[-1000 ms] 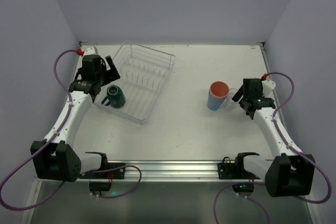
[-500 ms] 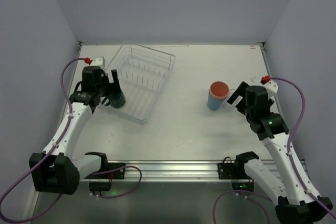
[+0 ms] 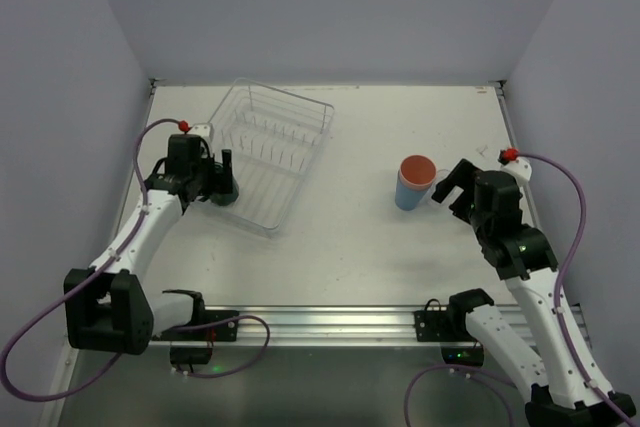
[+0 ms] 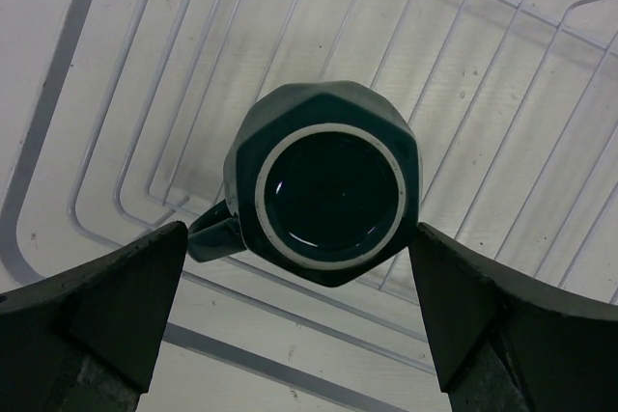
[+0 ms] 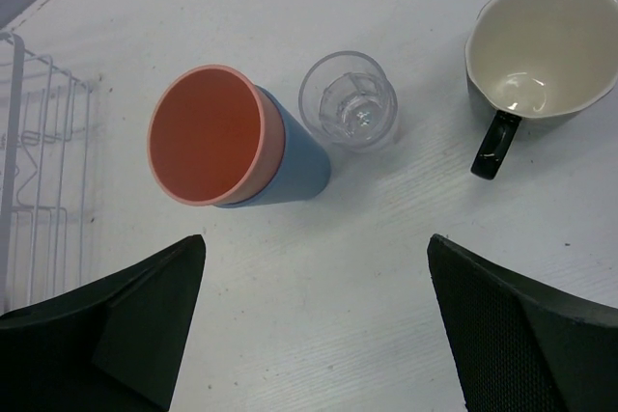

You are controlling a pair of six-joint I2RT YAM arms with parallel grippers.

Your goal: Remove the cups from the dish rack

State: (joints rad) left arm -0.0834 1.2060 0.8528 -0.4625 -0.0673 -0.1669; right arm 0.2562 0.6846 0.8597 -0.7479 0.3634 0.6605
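My left gripper: wide open, empty, now straddling the glossy six-sided dark teal mug in the thin-ribbed dish rack | my right gripper: wide open, empty, arm pulled back nearward, elbow raised | matte salmon-pink tumbler nested in light-blue tumbler, on the table
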